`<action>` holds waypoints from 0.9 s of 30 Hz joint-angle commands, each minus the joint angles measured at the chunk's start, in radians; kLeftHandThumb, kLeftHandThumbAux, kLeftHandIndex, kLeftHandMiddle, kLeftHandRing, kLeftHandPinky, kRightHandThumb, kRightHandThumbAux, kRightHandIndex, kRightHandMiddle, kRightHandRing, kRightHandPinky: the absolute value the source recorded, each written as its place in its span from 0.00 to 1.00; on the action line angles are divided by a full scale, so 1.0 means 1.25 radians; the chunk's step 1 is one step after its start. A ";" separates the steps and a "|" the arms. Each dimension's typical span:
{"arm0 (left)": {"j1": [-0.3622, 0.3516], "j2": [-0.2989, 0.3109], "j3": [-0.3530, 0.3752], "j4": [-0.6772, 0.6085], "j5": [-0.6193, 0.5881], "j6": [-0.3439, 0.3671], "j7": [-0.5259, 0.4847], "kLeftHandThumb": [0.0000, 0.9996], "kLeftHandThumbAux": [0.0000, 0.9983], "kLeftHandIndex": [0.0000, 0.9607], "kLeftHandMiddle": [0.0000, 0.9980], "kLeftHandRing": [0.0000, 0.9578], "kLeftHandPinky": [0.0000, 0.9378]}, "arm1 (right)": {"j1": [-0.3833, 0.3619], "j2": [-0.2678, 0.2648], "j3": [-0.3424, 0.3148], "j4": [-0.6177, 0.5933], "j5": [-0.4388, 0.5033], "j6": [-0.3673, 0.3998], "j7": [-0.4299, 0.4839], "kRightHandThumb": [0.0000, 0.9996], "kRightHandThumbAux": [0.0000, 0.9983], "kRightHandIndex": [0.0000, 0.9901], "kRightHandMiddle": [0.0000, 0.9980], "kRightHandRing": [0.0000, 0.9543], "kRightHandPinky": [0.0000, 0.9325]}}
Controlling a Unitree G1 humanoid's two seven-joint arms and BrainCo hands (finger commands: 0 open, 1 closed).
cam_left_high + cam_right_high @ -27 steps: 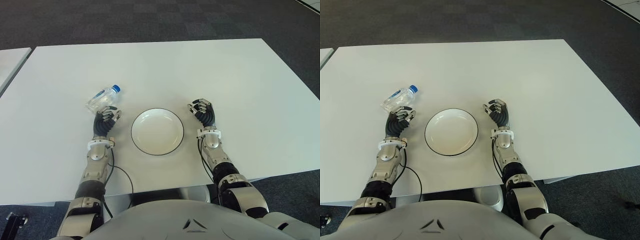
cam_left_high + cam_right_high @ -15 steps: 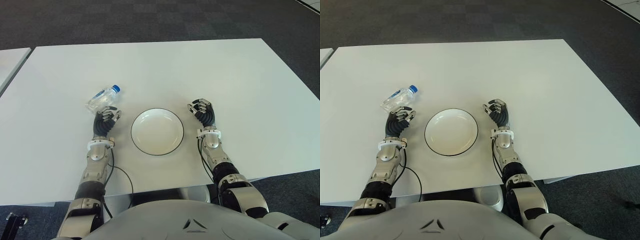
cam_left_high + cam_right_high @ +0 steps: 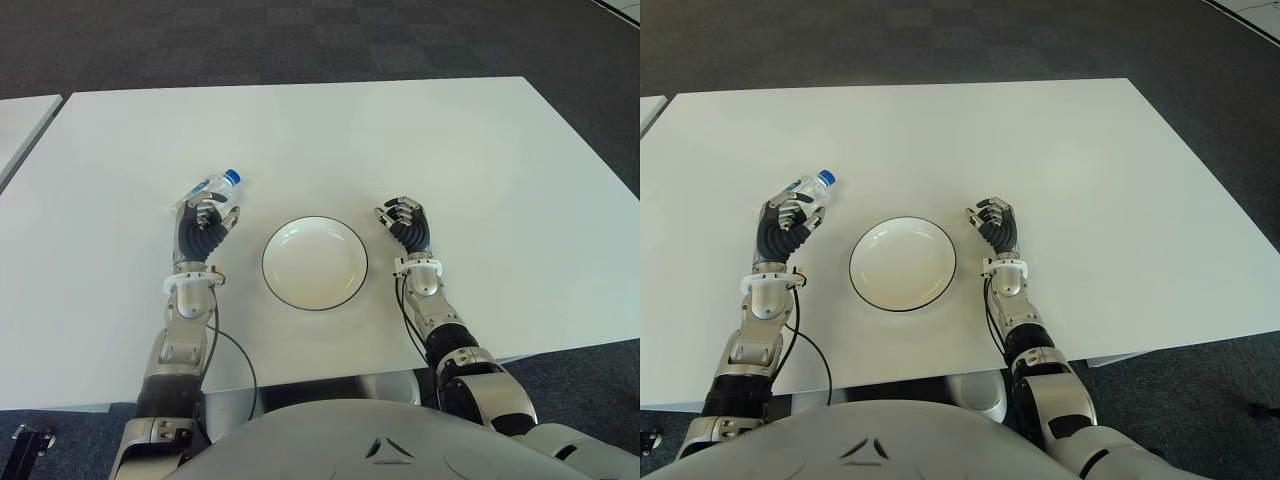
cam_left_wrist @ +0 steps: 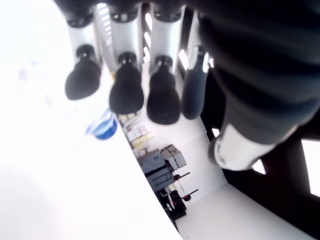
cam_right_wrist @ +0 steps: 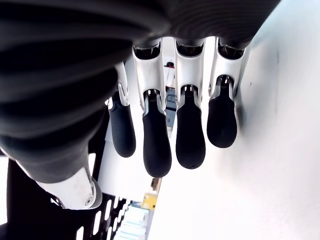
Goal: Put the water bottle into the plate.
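Two hands showed over the white table (image 3: pixel 420 130), one on either side of the plate (image 3: pixel 314 262). The left hand (image 3: pixel 203 222) was the one at work: it stood at the near end of the bottle (image 3: pixel 213 186), overlapping it in both eye views, so that only the label end and the blue cap (image 3: pixel 231 177) showed beyond the knuckles. The bottle lay on its side on the table, to the left of the plate and a little farther from the robot, clear of the rim, cap pointing away and toward the plate side.

In the left wrist view the fingers (image 4: pixel 126 90) hung side by side, bent but not closed, with nothing between them and the palm; the cap showed small beyond the fingertips. So the hand held nothing yet. Whether any finger touched the bottle could not be told.

The right hand (image 3: pixel 405 222) showed just right of the plate, idle, its fingers (image 5: pixel 157 142) loosely curled and close together around nothing.

By my reading the step in hand was the reach, with the grasp not begun. The next move would call for settling the left hand over the bottle's body and wrapping fingers and thumb around it. A round bottle on a smooth top would likely roll if nudged from one side, so the closing should come from both sides at once. After that, a lift and a short carry right to the plate.
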State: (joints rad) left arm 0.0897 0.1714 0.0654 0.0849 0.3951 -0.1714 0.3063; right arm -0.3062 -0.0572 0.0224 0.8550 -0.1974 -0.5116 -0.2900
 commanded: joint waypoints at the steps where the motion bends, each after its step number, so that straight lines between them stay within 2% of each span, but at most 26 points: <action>1: -0.013 0.022 -0.024 -0.003 0.107 0.032 0.063 0.71 0.72 0.45 0.75 0.79 0.79 | 0.008 0.005 0.003 0.003 0.001 0.024 0.004 0.71 0.73 0.44 0.63 0.67 0.69; 4: -0.029 0.034 -0.031 0.011 0.141 0.043 0.083 0.71 0.72 0.45 0.75 0.78 0.78 | 0.009 0.005 0.003 0.003 0.001 0.025 0.005 0.71 0.73 0.44 0.63 0.67 0.69; 6: -0.060 0.056 -0.038 0.056 0.175 0.051 0.111 0.71 0.72 0.45 0.75 0.78 0.77 | 0.009 0.004 0.003 0.005 0.000 0.023 0.005 0.71 0.73 0.44 0.63 0.67 0.69; 10: -0.095 0.087 -0.057 0.108 0.249 0.076 0.181 0.71 0.72 0.45 0.71 0.72 0.69 | 0.008 0.003 0.003 0.009 -0.001 0.023 0.006 0.71 0.73 0.44 0.62 0.66 0.68; 12: -0.102 0.094 -0.065 0.116 0.271 0.086 0.206 0.71 0.72 0.45 0.65 0.65 0.62 | 0.007 0.003 0.003 0.010 0.000 0.023 0.006 0.71 0.73 0.44 0.62 0.66 0.68; 16: -0.121 0.117 -0.089 0.132 0.330 0.118 0.257 0.71 0.72 0.45 0.57 0.57 0.54 | 0.008 0.002 0.004 0.009 -0.004 0.024 0.002 0.71 0.73 0.44 0.62 0.66 0.69; 24: -0.177 0.170 -0.121 0.192 0.375 0.153 0.265 0.70 0.72 0.43 0.31 0.29 0.29 | 0.010 0.001 0.005 0.005 -0.006 0.032 -0.001 0.71 0.73 0.44 0.62 0.66 0.68; 27: -0.215 0.189 -0.135 0.259 0.379 0.144 0.282 0.55 0.66 0.22 0.20 0.17 0.15 | 0.009 0.001 0.005 0.006 -0.005 0.033 0.001 0.71 0.73 0.44 0.61 0.66 0.68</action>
State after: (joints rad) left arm -0.1334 0.3780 -0.0812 0.3277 0.8477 0.0102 0.6362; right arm -0.3064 -0.0581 0.0231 0.8525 -0.1992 -0.4985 -0.2918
